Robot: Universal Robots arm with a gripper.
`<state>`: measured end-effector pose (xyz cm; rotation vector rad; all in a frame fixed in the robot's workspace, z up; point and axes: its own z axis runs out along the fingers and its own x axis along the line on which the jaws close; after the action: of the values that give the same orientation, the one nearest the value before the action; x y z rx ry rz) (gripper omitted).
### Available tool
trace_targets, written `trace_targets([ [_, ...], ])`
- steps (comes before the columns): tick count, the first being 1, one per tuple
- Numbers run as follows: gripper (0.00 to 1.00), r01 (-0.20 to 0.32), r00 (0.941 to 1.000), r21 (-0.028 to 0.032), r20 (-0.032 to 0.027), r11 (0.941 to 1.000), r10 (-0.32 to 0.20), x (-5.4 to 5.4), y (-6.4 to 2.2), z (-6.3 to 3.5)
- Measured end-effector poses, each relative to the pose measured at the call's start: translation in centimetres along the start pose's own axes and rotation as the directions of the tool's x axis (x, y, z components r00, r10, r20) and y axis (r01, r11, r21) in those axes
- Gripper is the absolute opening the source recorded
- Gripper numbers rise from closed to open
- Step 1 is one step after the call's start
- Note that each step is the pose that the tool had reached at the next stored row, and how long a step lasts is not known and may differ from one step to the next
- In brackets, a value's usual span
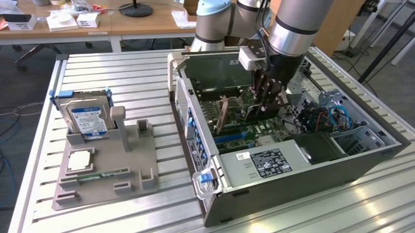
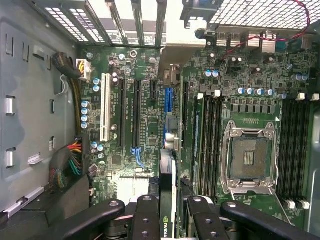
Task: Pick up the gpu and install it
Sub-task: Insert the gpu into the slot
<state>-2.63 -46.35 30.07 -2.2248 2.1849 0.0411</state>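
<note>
Hand (image 2: pixel 172 220) clamps gpu (image 2: pixel 166 185) edge-on; btm edge hidden, seating can't tell.

Slatted table (image 1: pixel 116 73) bears grey holder (image 1: pixel 104 162), open computer case (image 1: pixel 304 187).

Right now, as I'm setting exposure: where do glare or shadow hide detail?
Wrist view: daylight washes out the rear slots, and glare whitens a patch of the motherboard; exterior view: sun streaks the table, while the inside of the case sits shaded.

One computer case (image 1: pixel 311 179), one gpu (image 2: pixel 167 200), one hard drive (image 1: pixel 87 120), one green memory stick (image 1: pixel 104 175), one chip (image 1: pixel 79 160), one grey holder (image 1: pixel 123 160), one metal bench (image 1: pixel 97 73).
</note>
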Motion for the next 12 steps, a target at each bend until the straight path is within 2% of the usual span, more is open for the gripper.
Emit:
trace_targets([
  [12, 0.26, 0.0, 1.0, 0.0, 0.0001, 1.0, 0.0, -0.02, 0.88, 0.03],
])
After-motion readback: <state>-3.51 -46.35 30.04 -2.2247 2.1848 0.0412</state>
